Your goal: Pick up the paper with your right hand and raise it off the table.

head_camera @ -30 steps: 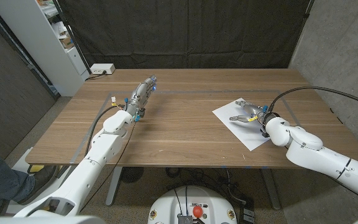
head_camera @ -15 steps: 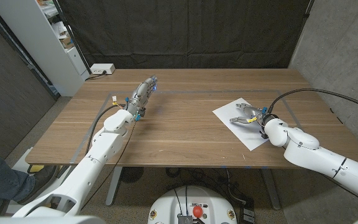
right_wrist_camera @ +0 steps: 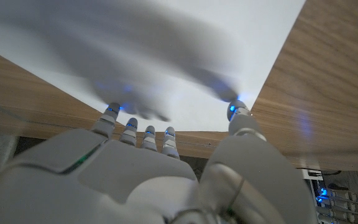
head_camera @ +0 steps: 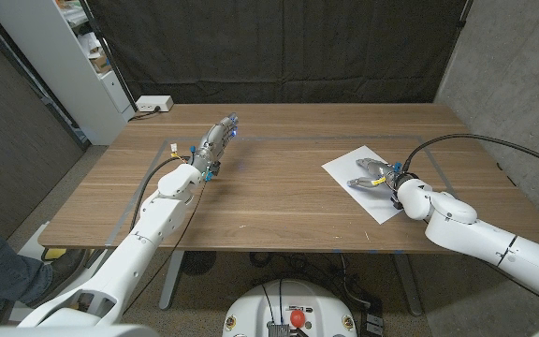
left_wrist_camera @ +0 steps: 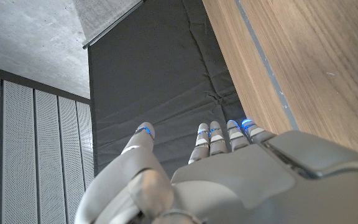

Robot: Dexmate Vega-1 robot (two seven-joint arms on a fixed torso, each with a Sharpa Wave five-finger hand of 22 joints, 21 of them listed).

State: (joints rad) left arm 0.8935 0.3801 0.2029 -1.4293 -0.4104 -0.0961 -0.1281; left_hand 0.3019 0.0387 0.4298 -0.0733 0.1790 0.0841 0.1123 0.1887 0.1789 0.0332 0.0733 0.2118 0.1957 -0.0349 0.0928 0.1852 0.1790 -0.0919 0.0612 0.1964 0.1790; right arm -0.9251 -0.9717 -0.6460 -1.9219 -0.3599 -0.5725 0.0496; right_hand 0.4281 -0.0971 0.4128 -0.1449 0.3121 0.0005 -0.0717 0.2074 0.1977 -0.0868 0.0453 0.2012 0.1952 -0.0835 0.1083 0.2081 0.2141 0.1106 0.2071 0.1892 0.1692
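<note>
1 paper (head_camera: 373, 181), seemingly under right hand (head_camera: 372, 175)

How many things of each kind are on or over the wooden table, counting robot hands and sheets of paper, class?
Robot hands: 2, the left hand and the right hand
Sheets of paper: 1, the white paper under the right hand
Total: 3

light: even, bright | wrist views: soft shadows, perhaps slightly blurred
</note>
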